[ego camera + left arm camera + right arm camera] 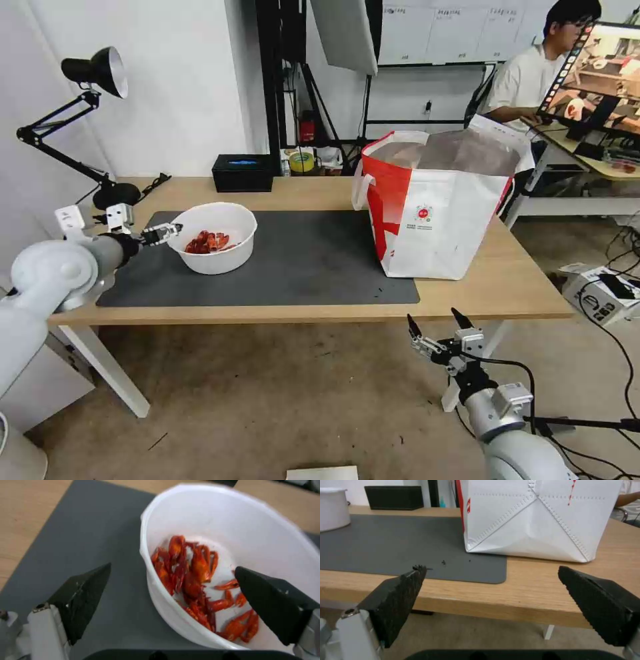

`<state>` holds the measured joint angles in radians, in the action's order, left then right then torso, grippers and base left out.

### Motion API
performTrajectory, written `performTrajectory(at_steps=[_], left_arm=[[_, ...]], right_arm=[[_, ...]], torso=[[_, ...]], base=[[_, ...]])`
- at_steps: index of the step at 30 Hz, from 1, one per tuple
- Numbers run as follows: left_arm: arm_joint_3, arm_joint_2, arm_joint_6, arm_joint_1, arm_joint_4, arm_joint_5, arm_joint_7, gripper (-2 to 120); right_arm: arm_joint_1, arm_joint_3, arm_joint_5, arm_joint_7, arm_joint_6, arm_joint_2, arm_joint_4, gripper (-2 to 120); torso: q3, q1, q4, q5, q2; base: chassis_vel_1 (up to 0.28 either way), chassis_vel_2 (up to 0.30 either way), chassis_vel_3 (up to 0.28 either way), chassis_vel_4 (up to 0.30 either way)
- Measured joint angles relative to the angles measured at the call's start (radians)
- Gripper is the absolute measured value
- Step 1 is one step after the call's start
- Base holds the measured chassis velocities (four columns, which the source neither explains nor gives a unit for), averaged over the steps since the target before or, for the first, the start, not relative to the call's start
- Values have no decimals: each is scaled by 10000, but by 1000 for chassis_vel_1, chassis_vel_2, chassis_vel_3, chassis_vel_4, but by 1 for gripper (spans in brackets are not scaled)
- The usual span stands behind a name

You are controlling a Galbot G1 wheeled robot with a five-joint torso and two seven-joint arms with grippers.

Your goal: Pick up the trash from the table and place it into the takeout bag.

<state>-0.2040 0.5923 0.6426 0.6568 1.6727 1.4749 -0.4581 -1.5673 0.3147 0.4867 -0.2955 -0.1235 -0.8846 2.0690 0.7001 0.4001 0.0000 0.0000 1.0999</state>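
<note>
At frame left, the left gripper (pixel 175 230) straddles the white bowl's (pixel 217 223) rim — jaws spread. The right gripper (pixel 435 321) hangs lower right, fingers apart, below the table (pixel 493 280) edge.

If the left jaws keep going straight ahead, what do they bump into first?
Probably the near rim of the white bowl: the left gripper is open, one side outside the wall and one over the red shells.

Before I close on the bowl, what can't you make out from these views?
- Inside of the takeout bag: head view, hidden by its own walls and foil lining.
- Bowl far rim: left wrist view, cut off by the picture's edge.
- Left tool contact with the rim: unclear; fingers straddle it, open.
- Right tool: open, below the table edge.
</note>
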Motion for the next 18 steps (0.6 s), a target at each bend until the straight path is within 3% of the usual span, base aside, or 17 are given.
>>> performTrajectory(at_steps=[7, 10, 14, 18], left_arm=[[942, 396, 529, -1088, -691, 45, -656, 100], [1472, 576, 929, -1677, -1060, 322, -1557, 100], [2027, 732, 993, -2207, -1443, 750, -2223, 100], [2443, 822, 993, -2590, -1716, 1010, -2389, 91]], right_arm=[[2, -1, 1, 1, 0, 0, 0, 100], [2, 0, 1, 0, 0, 1, -1, 100], [2, -1, 1, 1, 0, 1, -1, 100], [1, -1, 1, 0, 0, 1, -1, 100]], torso=[[0, 0, -1, 0, -1], [-1, 0, 1, -1, 0], [-1, 0, 0, -1, 0], [-1, 0, 0, 1, 0]], base=[[0, 0, 0, 0], [0, 0, 0, 0], [0, 0, 0, 0], [0, 0, 0, 0]])
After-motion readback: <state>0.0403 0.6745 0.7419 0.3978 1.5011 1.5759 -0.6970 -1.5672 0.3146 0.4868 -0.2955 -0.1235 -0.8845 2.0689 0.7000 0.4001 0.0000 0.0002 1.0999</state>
